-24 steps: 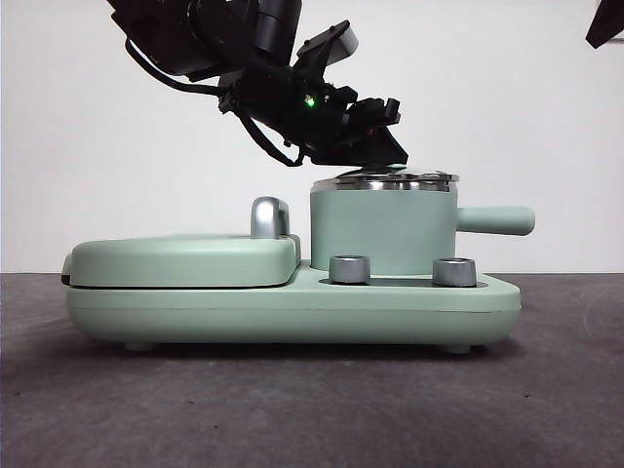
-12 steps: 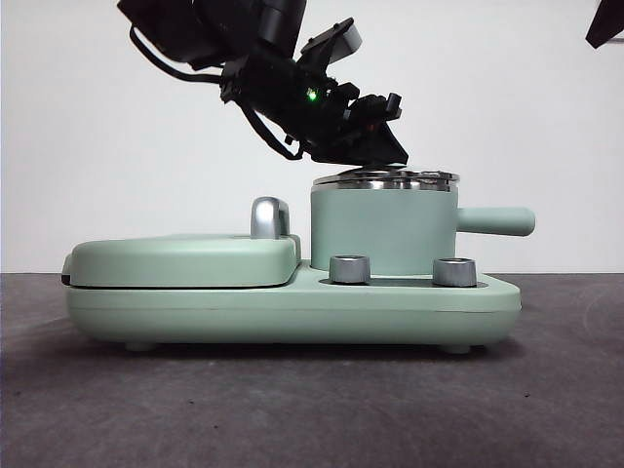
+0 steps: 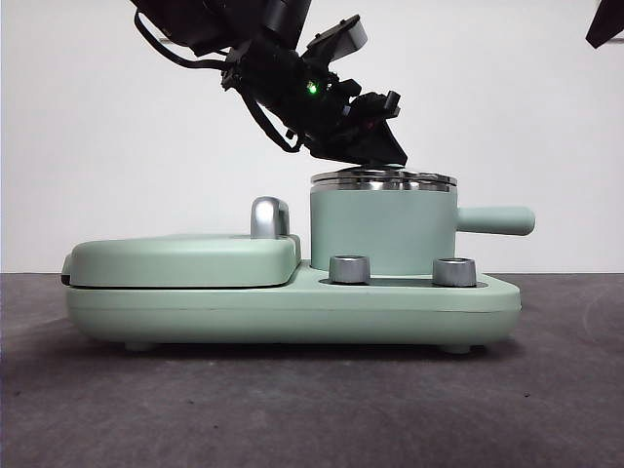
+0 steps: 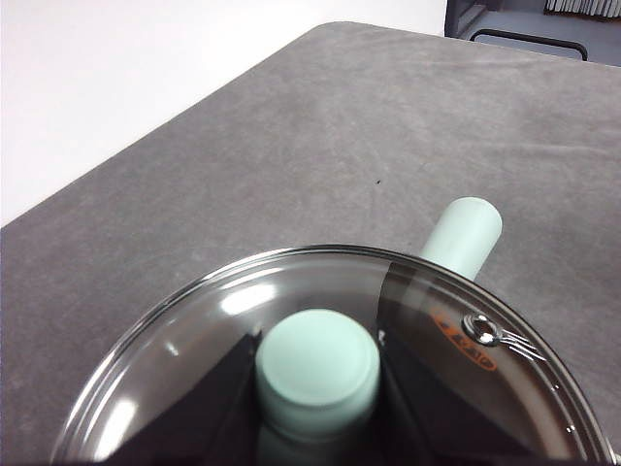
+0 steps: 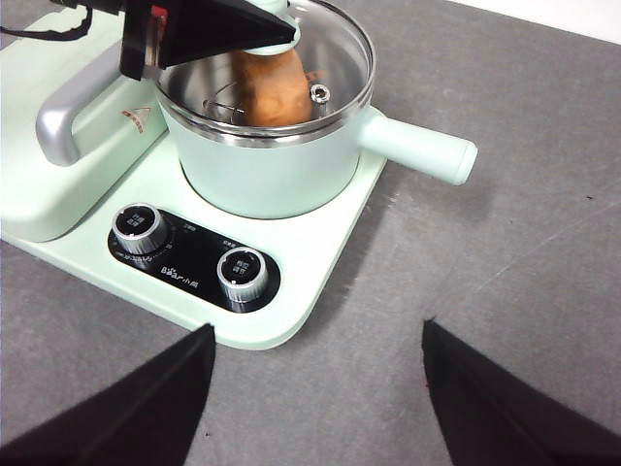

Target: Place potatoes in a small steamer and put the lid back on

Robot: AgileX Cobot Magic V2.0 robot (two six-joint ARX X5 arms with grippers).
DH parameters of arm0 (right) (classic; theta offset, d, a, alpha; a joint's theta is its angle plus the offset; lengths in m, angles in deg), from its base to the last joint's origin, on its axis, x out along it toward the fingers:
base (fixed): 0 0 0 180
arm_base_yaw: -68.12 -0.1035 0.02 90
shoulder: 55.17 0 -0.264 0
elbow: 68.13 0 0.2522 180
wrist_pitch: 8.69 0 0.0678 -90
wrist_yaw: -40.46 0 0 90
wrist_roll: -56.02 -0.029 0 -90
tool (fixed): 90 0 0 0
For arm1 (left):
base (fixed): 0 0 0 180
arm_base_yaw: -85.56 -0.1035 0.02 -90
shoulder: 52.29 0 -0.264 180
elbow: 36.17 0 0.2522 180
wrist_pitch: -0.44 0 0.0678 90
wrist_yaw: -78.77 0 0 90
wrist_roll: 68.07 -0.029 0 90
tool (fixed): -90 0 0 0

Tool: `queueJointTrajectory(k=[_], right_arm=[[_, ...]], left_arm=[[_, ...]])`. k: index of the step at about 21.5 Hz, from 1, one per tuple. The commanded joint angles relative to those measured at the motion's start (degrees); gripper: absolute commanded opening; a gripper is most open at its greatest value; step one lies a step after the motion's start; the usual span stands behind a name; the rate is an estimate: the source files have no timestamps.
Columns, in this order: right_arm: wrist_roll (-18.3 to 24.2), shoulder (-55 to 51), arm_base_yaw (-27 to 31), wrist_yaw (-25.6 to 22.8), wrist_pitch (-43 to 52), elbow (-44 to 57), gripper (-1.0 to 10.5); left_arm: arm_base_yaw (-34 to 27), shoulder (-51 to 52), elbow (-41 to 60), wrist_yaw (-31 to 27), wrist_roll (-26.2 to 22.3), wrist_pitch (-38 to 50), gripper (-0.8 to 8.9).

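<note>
The small steamer (image 3: 380, 229) stands on the right half of the green cooker base, its side handle (image 3: 495, 220) pointing right. The glass lid (image 3: 383, 179) lies level on its steel rim. My left gripper (image 3: 385, 156) comes down from the upper left. In the left wrist view its jaws are shut on the lid's mint knob (image 4: 317, 364). Through the glass (image 5: 335, 58) the orange-brown potato (image 5: 272, 87) shows inside the pot. My right gripper (image 5: 318, 328) hangs open over the table in front of the cooker. It shows only as a black tip (image 3: 606, 24) in the front view.
The flat green griddle cover (image 3: 185, 258) with its chrome handle (image 3: 269, 216) fills the base's left half. Two steel dials (image 3: 350, 269) (image 3: 454, 271) sit on the base's front edge below the pot. Grey table (image 5: 524, 262) lies around the cooker.
The lid was slightly tilted on the pot and now rests level on the rim. The left arm's upper body has shifted up a little, its gripper staying at the knob.
</note>
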Motion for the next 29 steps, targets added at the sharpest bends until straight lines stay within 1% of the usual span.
queueJointTrajectory(k=[1, 2, 6, 9, 12, 14, 15, 20, 23, 27, 29], right_arm=[[-0.2, 0.3, -0.3, -0.2, 0.4, -0.5, 3.3], [-0.2, 0.3, -0.3, -0.2, 0.4, -0.5, 3.3], [-0.2, 0.3, -0.3, -0.2, 0.3, -0.5, 3.3], [-0.2, 0.3, -0.3, -0.2, 0.3, -0.5, 3.3], [-0.2, 0.3, -0.3, -0.2, 0.1, -0.5, 3.3], [-0.2, 0.3, -0.3, -0.2, -0.1, -0.5, 3.3], [-0.2, 0.3, -0.3, -0.2, -0.1, -0.5, 3.3], [-0.2, 0.3, -0.3, -0.2, -0.7, -0.5, 3.3], [-0.2, 0.3, -0.3, -0.2, -1.0, -0.5, 3.3], [-0.2, 0.3, -0.3, -0.2, -1.1, -0.5, 3.3], [-0.2, 0.3, -0.3, -0.2, -1.3, -0.5, 3.3]], left_arm=[[0.6, -1.0, -1.2, 0.1, -1.0, -0.7, 0.14], [0.6, -1.0, -1.2, 0.1, -1.0, -0.7, 0.37], [0.5, -1.0, -1.2, 0.1, -1.0, -0.7, 2.03], [0.6, -0.9, -1.2, 0.1, -1.0, -0.8, 2.56], [0.6, -0.3, -1.2, 0.1, -0.7, -1.1, 2.61], [0.5, 0.6, -1.2, 0.1, -0.4, -1.7, 2.97], [0.5, 1.3, -1.2, 0.1, -0.2, -2.4, 3.12], [0.0, 6.3, -1.2, 0.2, 1.8, -8.9, 3.12], [-1.4, 9.7, -1.2, 0.8, 4.9, -13.9, 3.12], [-4.8, 13.9, -1.1, 2.4, 11.7, -20.0, 3.11], [-6.9, 15.9, -0.7, 3.9, 13.7, -22.2, 3.10]])
